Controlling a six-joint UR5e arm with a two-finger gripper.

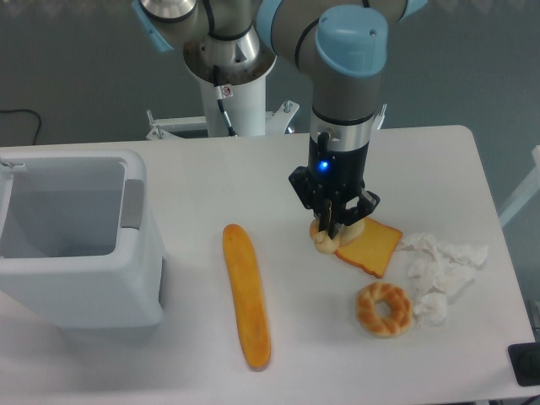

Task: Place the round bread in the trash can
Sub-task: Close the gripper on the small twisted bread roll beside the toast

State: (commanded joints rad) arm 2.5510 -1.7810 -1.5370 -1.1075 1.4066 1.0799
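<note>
Long orange loaf (245, 295) low centre of frame, nearest the lens, lying lengthwise on the white surface (194, 177). Then by size:

White trash can (72, 240) at left edge, opening facing up, grey panel on its right rim. Well apart from the bread.

End effector (332, 229) centre-right of frame, tilted somewhat off straight down, blue light on. Fingers around the round bread (321, 240); looks clamped on it, but cannot tell for sure, contact hidden by the fingers.

Crumpled white paper (439, 270) at right. Orange toast slice (371, 246) on the surface, right of the round bread. Brown twisted ring (384, 309) lower right, near the paper.

Round bread small, pale, lumpy, mostly covered by the fingers; cannot tell for sure whether it is held clear of the surface.

Risks, judged: lumpy shape could slip or roll out of a shallow pinch on the way. Long carry across to the far-left can, so a weak grip could drop it short, near the long loaf.
</note>
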